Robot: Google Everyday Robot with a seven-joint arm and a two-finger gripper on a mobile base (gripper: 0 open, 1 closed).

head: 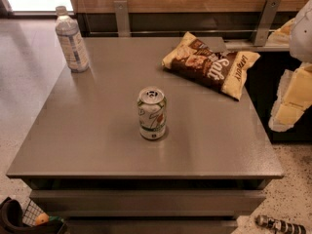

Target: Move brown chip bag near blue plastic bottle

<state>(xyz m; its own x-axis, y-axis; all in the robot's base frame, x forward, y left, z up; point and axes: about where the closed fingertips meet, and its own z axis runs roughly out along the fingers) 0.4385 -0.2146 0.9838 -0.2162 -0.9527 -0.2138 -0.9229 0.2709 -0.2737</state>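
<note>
Plainly, nothing of the task is done yet, as I judge it. The grey worktop (97, 130) fills most of the frame. Beyond its right edge, at the right of the frame, hangs the tool (291, 99), and it is wide open; it holds nothing that shows. The brown chip bag (212, 65) lies flat in the upper right, near the tool but apart from it. The blue plastic bottle (71, 40) stands upright in the upper left, well apart from the bag. What is left is all of it: grasp the bag, carry it leftwards, and set it down by the bottle. A green-and-white soda can (152, 113) stands upright mid-frame, below the straight line from bag to bottle, so it probably obstructs only a low, forward sweep. On the floor, a black basket-like thing (19, 218) sits lower left, and a small dark striped object (280, 224) lies lower right.
</note>
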